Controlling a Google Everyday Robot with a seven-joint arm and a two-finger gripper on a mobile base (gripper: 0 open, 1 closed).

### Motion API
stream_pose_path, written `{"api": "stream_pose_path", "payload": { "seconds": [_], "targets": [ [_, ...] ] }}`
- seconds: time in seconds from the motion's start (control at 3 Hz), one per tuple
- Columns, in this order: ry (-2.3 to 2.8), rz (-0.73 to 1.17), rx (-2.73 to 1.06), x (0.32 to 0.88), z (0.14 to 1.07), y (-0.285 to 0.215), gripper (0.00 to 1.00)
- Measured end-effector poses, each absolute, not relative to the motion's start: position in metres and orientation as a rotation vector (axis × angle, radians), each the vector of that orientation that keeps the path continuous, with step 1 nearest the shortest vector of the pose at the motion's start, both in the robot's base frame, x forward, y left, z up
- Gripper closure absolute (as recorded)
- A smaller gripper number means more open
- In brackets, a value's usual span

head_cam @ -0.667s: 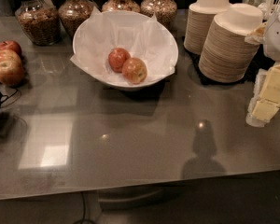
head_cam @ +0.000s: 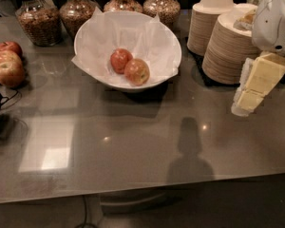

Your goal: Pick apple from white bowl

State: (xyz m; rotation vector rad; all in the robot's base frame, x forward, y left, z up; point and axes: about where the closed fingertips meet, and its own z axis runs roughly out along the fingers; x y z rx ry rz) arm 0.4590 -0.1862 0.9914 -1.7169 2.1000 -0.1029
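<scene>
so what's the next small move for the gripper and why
Probably swing the gripper left toward the white bowl: it hangs at the right beside the paper bowl stacks, well apart from the speckled apple, which lies in the bowl touching a darker red apple.

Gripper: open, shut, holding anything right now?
Gripper: open; it hangs at the right edge, well apart from the apple, which lies in the white bowl.
</scene>
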Motion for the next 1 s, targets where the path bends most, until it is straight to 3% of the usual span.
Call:
{"api": "stream_pose_path", "payload": {
  "seconds": [0.67,1.0],
  "targets": [
    [2.072,-0.049,-1.663,0.473,0.988,-0.178,0.00],
    [1.999,0.092,-1.612,0.505,0.980,-0.143,0.00]
  ]
}}
